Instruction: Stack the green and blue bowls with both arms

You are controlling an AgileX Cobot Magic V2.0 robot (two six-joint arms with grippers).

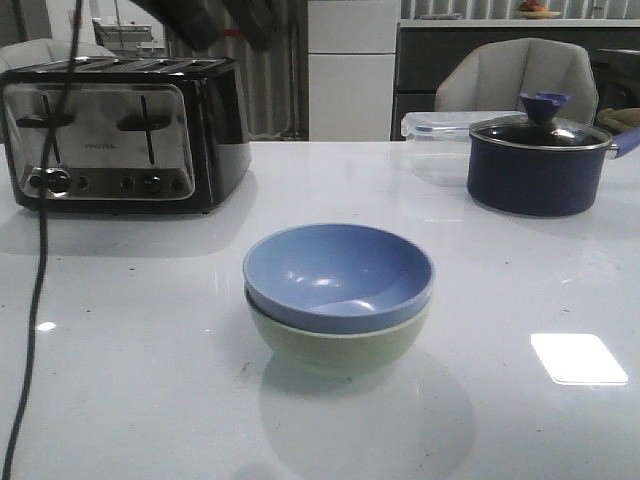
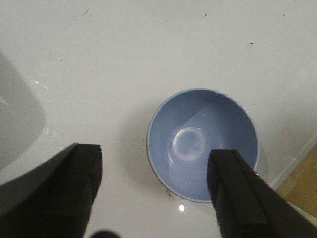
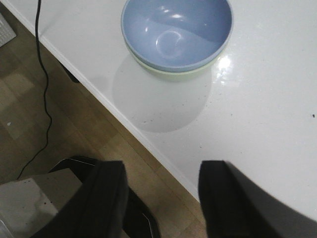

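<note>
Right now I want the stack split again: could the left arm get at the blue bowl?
Probably yes. The left tool is open, high up and off to one side of the blue bowl, which sits on top, nested in the green bowl, with nothing over it.

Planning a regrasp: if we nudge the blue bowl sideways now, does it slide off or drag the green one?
Probably drags it: the blue bowl sits nested deep in the green bowl. The pair looks light and somewhat shiny, so it likely slides on the glossy table rather than tipping. Both look rigid.
</note>
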